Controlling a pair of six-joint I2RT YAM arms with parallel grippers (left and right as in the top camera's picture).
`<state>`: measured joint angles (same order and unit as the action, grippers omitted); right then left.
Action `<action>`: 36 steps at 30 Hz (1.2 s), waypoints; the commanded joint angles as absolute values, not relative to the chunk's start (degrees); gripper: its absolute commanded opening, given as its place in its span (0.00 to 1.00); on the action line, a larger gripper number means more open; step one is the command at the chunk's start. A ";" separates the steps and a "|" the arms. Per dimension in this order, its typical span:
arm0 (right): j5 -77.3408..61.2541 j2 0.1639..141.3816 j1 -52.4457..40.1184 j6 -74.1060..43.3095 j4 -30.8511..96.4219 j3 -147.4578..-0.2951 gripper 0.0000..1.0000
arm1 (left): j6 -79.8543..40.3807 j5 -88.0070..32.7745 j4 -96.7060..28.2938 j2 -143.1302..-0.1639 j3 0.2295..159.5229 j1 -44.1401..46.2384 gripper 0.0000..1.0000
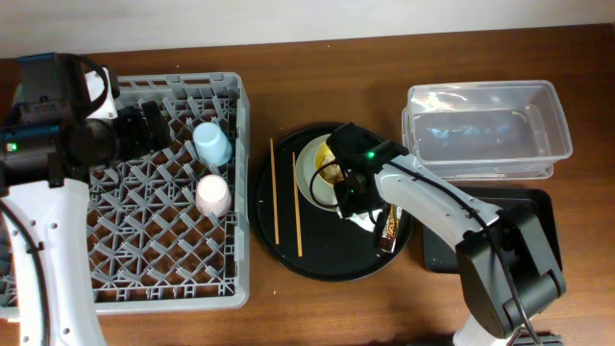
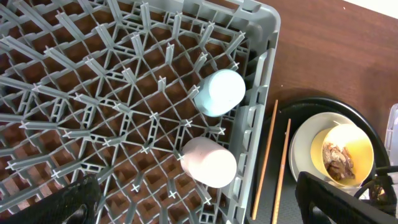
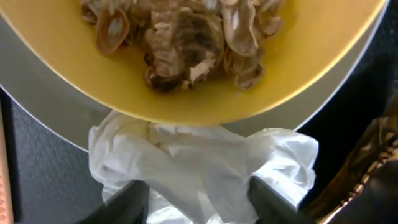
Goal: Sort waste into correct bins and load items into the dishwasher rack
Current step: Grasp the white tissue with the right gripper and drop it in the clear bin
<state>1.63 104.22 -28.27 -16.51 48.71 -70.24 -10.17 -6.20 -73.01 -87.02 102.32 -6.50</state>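
My right gripper (image 1: 359, 200) (image 3: 200, 202) is low over the round black tray and closing on the crumpled white tissue (image 3: 205, 163), which lies against the plate's edge. The yellow bowl (image 1: 329, 165) (image 3: 311, 59) holds tan-brown food scraps (image 3: 186, 31) and sits on the pale plate (image 1: 307, 173). The gold foil wrapper (image 1: 388, 231) lies right of the tissue. Two chopsticks (image 1: 274, 192) (image 1: 296, 210) lie on the tray's left side. My left gripper (image 1: 144, 125) (image 2: 199, 205) is open and empty above the grey dishwasher rack (image 1: 115, 279). A light-blue cup (image 1: 211, 144) (image 2: 219, 92) and a pink cup (image 1: 213, 195) (image 2: 208, 162) stand inverted in the rack.
The round black tray (image 1: 288, 250) sits between the rack and the bins. The clear tub (image 1: 485, 130) stands at the back right. The shallow black tray (image 1: 538, 216) lies in front of the tub, partly hidden by my right arm.
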 commanded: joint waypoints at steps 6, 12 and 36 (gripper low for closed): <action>1.54 96.55 -28.23 -15.29 59.20 -81.06 0.04 | -10.68 -6.59 -72.90 -87.13 102.89 -6.66 0.99; 13.98 89.19 -15.42 -15.53 63.42 -88.42 0.04 | -10.68 -6.59 -72.93 -87.13 102.89 -6.68 0.99; -16.73 96.14 -7.68 -17.17 84.99 -94.43 0.04 | -10.68 -6.59 -72.90 -87.13 102.89 -6.66 0.99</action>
<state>-13.93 95.57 -2.37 -14.74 86.37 -98.74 -10.17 -6.20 -73.01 -87.02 102.32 -6.50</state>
